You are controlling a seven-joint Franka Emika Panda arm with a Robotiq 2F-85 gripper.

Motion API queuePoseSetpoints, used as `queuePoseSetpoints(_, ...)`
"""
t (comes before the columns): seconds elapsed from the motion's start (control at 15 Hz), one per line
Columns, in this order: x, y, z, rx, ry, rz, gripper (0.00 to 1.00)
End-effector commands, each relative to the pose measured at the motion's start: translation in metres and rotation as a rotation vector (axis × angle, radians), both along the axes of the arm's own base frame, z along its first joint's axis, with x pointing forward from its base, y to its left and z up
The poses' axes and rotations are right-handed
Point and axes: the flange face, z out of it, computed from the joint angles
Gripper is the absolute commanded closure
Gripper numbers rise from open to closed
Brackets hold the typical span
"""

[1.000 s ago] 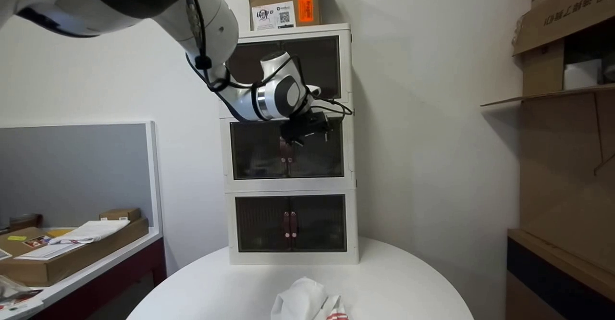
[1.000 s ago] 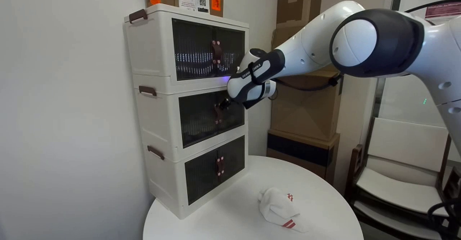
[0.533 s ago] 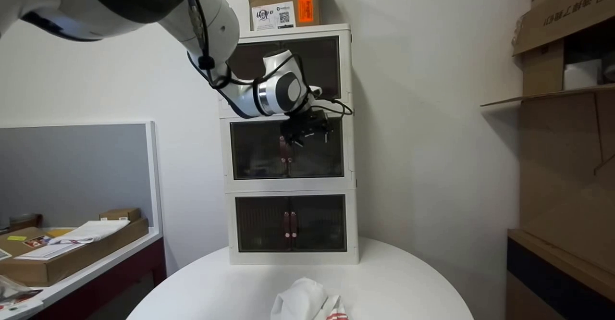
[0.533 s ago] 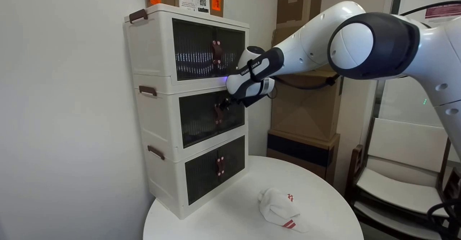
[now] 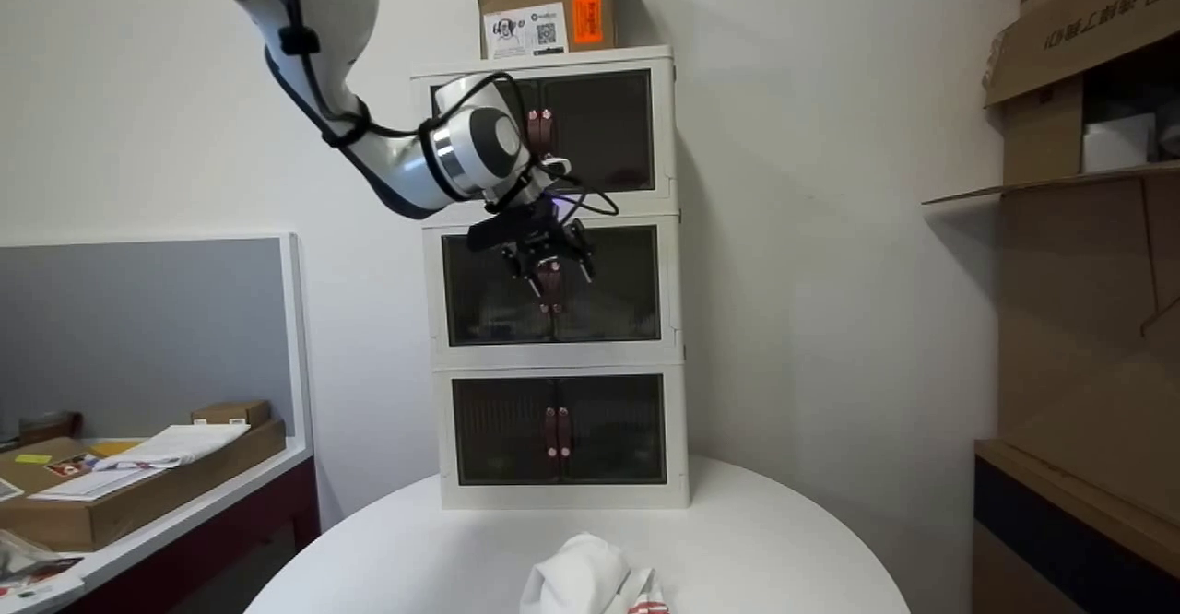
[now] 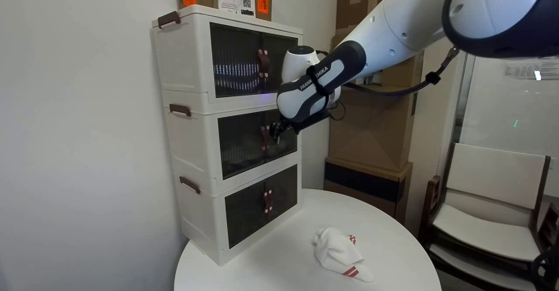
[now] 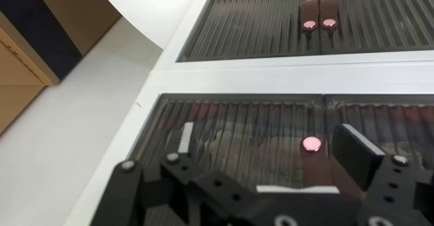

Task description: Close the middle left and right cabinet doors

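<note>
The white three-tier cabinet [image 5: 553,356] stands on the table. Its middle left door [image 5: 489,310] and middle right door [image 5: 613,296] are dark panels that look shut and flush in the frame in both exterior views. In the wrist view, a narrow seam runs between the middle right door [image 7: 251,120] and the middle left door [image 7: 407,117]. A brown handle [image 7: 315,168] with a pink stud shows at the seam, partly hidden by the gripper. My gripper [image 5: 563,280] is open and empty, fingers spread, in front of the upper part of the middle doors near the handles.
A white round table [image 6: 314,212] bears the cabinet and a white cloth [image 6: 338,254] with red stripes. A cardboard box [image 5: 590,24] sits on the cabinet. Top doors [image 6: 236,59] and bottom doors [image 6: 249,212] look shut. Large cardboard boxes [image 6: 369,138] and a chair [image 6: 484,230] stand beyond.
The arm has drawn back from the middle doors and the gripper has shifted left in an exterior view, turning so both spread fingers show. The doors look the same.
</note>
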Motion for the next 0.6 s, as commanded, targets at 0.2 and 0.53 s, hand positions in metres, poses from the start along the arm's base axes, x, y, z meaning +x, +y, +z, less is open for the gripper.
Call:
queuePoseSetpoints(0.2,-0.101,0.058,0.02,-0.115,0.032,-0.235,0.0)
queuePoseSetpoints(0.53,-0.19,0.149,0.006,-0.064,0.066,-0.275,0.0)
